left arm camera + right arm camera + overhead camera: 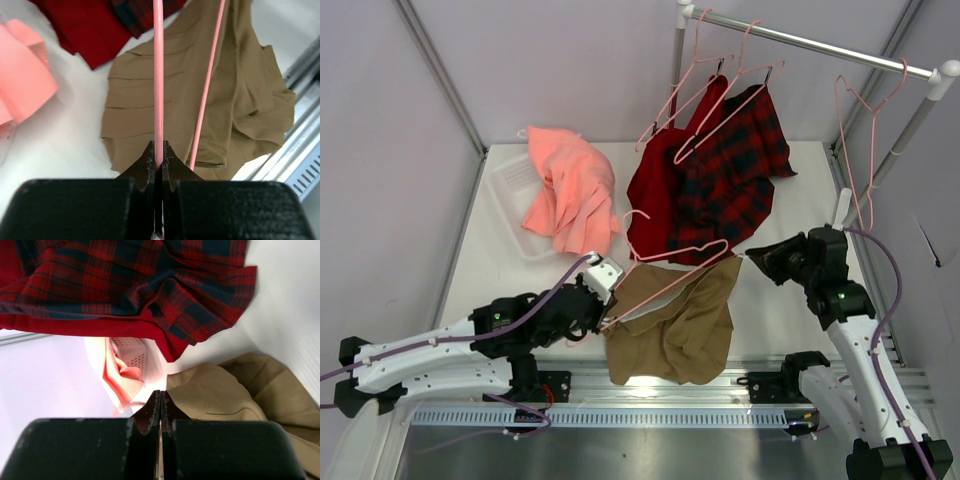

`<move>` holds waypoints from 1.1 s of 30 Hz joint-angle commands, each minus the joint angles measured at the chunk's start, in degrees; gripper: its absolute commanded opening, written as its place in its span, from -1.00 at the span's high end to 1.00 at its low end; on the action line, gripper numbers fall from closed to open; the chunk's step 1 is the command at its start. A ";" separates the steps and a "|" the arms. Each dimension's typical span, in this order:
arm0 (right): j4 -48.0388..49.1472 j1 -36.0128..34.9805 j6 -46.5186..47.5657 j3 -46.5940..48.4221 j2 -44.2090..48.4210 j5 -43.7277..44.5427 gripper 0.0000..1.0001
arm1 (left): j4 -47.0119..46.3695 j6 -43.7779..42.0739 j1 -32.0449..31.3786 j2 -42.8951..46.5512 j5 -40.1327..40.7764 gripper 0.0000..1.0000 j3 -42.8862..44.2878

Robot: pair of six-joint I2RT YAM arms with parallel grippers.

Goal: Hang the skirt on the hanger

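The khaki skirt (675, 325) hangs over the table near the front edge, between the two arms. A pink hanger (680, 268) rests slanted across its top, with the hook pointing toward the red garment. My left gripper (604, 312) is shut on the hanger's lower left end. In the left wrist view my left gripper (159, 154) clamps one pink bar of the hanger (158, 75) over the skirt (240, 100). My right gripper (754, 254) is shut on the skirt's upper right corner. In the right wrist view my right gripper (160, 396) has the skirt's edge (220, 395) at its tips.
A white basket (510, 185) at back left holds a salmon-pink garment (570, 200). A red garment (655, 195) and a plaid garment (730, 170) hang on pink hangers from the metal rail (820, 45). A spare hanger (860, 150) hangs at right.
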State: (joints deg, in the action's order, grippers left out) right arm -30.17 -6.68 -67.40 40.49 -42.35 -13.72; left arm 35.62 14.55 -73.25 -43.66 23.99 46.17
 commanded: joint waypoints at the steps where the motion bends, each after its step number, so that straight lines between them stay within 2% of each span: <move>1: -1.46 0.52 2.53 0.56 1.39 1.67 1.00 | 1.47 0.39 -0.40 2.26 5.37 1.00 1.82; 17: -1.12 1.40 -0.63 0.03 3.15 3.34 1.00 | 0.33 0.84 -0.40 2.96 -0.34 1.00 -0.03; 33: -1.38 2.28 0.07 -0.24 2.97 4.92 1.00 | -0.81 -0.13 -0.49 2.53 -4.21 1.00 -0.21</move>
State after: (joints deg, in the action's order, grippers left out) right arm -32.93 -5.26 -67.11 40.03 -39.83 -10.92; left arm 36.99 14.55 -73.28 -41.01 21.69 45.98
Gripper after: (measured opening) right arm 0.010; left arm 0.040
